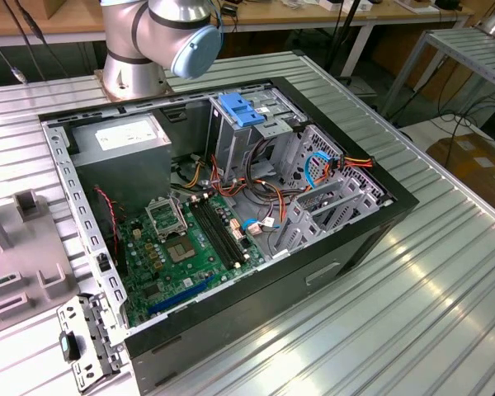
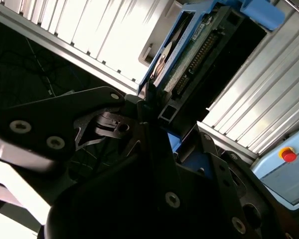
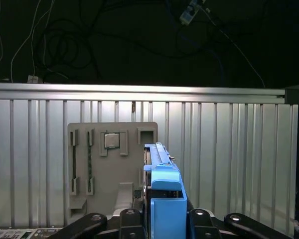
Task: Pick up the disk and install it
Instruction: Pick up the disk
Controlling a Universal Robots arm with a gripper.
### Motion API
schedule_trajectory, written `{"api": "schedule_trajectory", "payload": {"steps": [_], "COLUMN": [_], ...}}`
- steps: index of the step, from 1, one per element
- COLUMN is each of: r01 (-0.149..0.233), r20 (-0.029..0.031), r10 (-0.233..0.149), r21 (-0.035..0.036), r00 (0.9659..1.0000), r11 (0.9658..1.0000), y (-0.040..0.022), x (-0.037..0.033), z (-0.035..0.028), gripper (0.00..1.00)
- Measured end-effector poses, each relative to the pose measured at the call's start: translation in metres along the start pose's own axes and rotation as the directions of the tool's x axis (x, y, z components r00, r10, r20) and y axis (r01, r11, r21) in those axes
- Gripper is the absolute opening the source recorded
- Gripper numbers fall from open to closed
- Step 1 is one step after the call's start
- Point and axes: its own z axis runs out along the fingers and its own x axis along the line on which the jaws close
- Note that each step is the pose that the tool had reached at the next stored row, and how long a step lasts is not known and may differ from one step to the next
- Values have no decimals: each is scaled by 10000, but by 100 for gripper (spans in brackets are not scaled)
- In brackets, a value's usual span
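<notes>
An open computer case (image 1: 330,268) rests on a ribbed metal table (image 1: 421,322).

The disk (image 3: 165,196) has blue rails; the claw (image 3: 162,220) is black, the counter (image 3: 239,164) ribbed silver, the motherboard (image 1: 186,243) green, the fixture plate (image 3: 112,167) grey, the case (image 1: 231,330) black.

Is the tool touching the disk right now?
Touching. In the first wrist view the tool clamps the disk from both sides, with no gap showing at its blue carrier.

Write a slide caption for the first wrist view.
Claw holding the blue-framed disk edge-on, grey tray on the ribbed metal table beyond.
</notes>
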Motion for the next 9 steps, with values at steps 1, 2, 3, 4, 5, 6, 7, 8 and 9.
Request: {"api": "schedule_trajectory", "payload": {"steps": [1,2,3,4,5,6,7,8,9], "r01": [0,0,0,0,0,0,0,0,0], "r20": [0,0,0,0,1,0,0,0,0], "r10": [0,0,0,0,0,0,0,0,0], "r21": [0,1,0,-1,0,-2,-2,-2,-2], "r00": [10000,10000,10000,10000,10000,10000,10000,10000,10000], "r11": [10000,10000,10000,10000,10000,10000,10000,10000,10000], "y": [-4,-7,-13,-18,-22,-29,-33,-38,-43], "x": [5,8,12,14,16,18,20,22,24], "z": [0,0,-1,-1,0,-1,-1,0,-1], "gripper": [37,37,37,37,37,37,37,37,37]}}
